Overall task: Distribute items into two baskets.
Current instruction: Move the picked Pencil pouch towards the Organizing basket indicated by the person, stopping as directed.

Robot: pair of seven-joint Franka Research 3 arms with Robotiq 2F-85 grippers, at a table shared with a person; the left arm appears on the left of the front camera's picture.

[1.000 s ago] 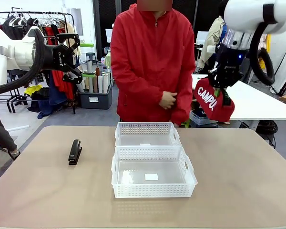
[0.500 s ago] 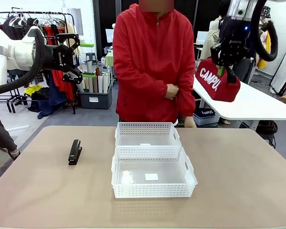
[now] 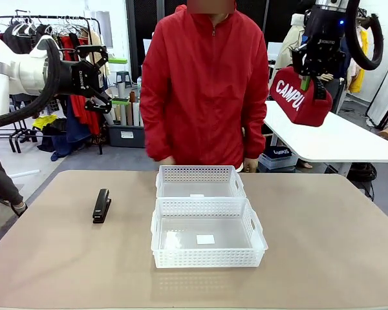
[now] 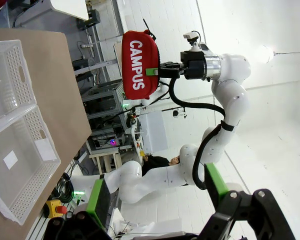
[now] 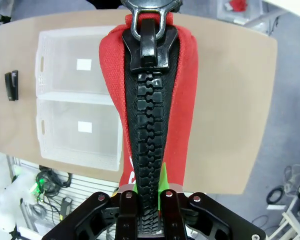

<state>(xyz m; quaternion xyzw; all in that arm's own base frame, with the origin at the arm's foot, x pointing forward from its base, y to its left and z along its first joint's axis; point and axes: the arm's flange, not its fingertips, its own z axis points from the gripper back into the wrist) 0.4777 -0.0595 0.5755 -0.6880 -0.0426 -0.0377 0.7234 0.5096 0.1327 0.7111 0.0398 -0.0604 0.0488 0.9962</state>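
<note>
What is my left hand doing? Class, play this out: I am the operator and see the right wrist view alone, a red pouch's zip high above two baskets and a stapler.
Observer: The left hand is open, raised at the robot's left, holding nothing.
Operator: Is anyone near the baskets?
Observer: Yes, a person in a red jacket stands just behind the farther basket.
Operator: Any print on the pouch?
Observer: White letters, CAMPUS, run along the pouch on its side.
</note>
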